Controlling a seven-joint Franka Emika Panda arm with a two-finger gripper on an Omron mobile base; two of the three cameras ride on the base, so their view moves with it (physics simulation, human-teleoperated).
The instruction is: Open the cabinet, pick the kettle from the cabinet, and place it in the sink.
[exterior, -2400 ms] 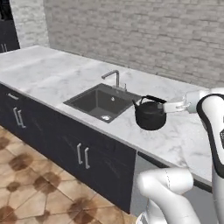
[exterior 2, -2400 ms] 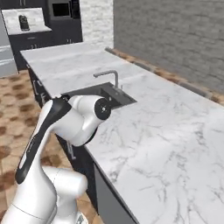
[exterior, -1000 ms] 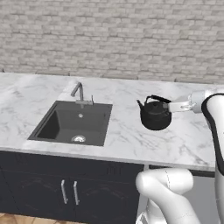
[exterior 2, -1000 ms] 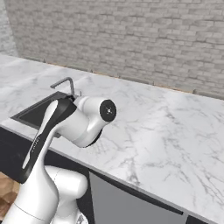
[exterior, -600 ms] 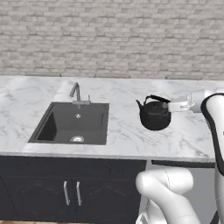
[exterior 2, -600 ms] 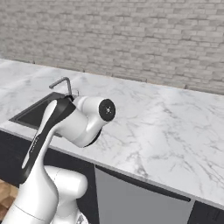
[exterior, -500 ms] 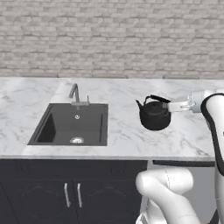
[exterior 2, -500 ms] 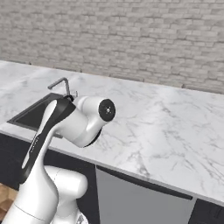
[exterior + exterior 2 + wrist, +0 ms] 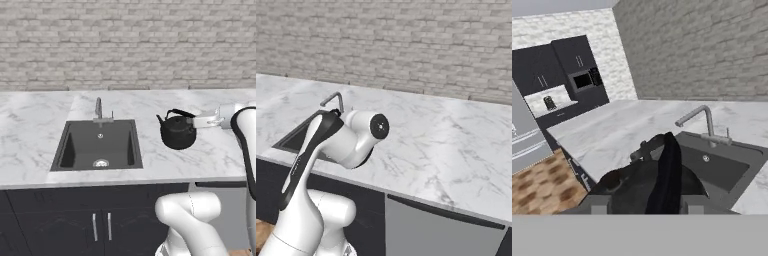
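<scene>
The glossy black round kettle is gripped by its arched handle in the white two-finger gripper. It is held above the marble counter, right of the dark grey recessed sink, ready for carrying over.

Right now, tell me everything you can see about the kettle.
The kettle is small, squat and round, glossy black like enamel or metal, with a short curved spout pointing toward the sink and a thin arched black handle over its top. It sits upright, above the white marble counter just right of the basin. The gripper is closed on its handle from the right side. In the hand view the handle runs as a dark band across the body, spout pointing away from the camera.
</scene>
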